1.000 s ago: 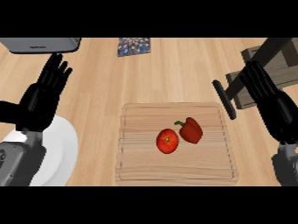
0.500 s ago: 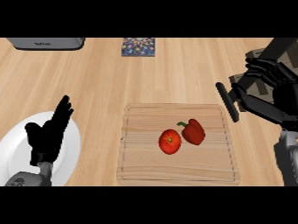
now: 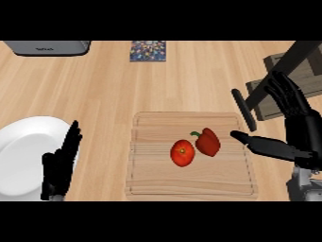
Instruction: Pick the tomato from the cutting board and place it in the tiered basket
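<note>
The tomato (image 3: 182,153) lies on the cutting board (image 3: 156,182), near its middle, so the task is at its very start by the look of it: nothing is grasped, nothing lifted, and the carry to the tiered basket (image 3: 309,75) is all left to do. The tomato is round, glossy and red, with a small pale spot on top. It sits just beside a red pepper (image 3: 207,142) with a green stem; the two look to be touching or nearly so, and the pepper lies on the side toward the right hand.

The right hand (image 3: 299,137) stands at the board's right edge, released, its fingers straight and its thumb stretched toward the pepper, apart from both vegetables. It holds nothing. I judge it must pass over or around the pepper to reach the tomato.

The dark frame of the basket rises at the upper right, right beside the board's far right corner. The left hand (image 3: 59,168) rests open at the lower left, fingers up, over the rim of a white plate (image 3: 10,142). A grey appliance (image 3: 48,47) sits at the far edge.
</note>
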Controlling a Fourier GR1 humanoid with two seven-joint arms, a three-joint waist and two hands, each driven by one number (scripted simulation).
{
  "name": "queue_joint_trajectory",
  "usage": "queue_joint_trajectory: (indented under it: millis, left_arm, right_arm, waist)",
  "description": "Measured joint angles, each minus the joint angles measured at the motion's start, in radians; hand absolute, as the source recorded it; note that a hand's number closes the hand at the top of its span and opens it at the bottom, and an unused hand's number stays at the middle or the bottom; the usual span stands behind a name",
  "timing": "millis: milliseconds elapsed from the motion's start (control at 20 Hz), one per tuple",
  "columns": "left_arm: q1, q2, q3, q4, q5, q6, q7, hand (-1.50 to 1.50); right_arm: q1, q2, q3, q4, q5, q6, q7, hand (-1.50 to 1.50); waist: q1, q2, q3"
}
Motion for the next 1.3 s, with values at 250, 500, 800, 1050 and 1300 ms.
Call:
queue_joint_trajectory:
  millis: [250, 500, 800, 1050, 1300]
  left_arm:
    - [-0.001, -0.009, -0.006, 0.003, -0.019, 0.016, 0.003, 0.0]
    - [-0.007, -0.011, 0.001, 0.007, -0.019, 0.015, 0.003, 0.0]
    - [0.0, -0.009, 0.01, 0.01, -0.02, -0.005, -0.013, 0.0]
    - [-0.005, -0.019, 0.023, 0.021, -0.021, -0.024, -0.023, 0.0]
    - [0.002, -0.025, 0.029, -0.003, -0.034, -0.023, 0.009, 0.0]
  right_arm:
    - [0.019, -0.145, 0.117, -0.095, 0.079, 0.145, 0.235, -1.5]
    - [-0.032, -0.261, 0.237, -0.204, 0.203, 0.262, 0.475, -1.5]
    - [-0.114, -0.249, 0.404, -0.315, 0.399, 0.321, 0.782, -1.5]
    - [-0.182, -0.148, 0.53, -0.262, 0.559, 0.328, 0.901, -1.5]
    - [-0.203, -0.078, 0.607, -0.189, 0.677, 0.338, 0.922, -1.5]
  waist:
    - [-0.007, -0.003, -0.001]
    - [-0.001, -0.004, -0.002]
    - [0.004, -0.002, -0.001]
    - [0.007, 0.0, 0.001]
    - [0.008, 0.001, 0.002]
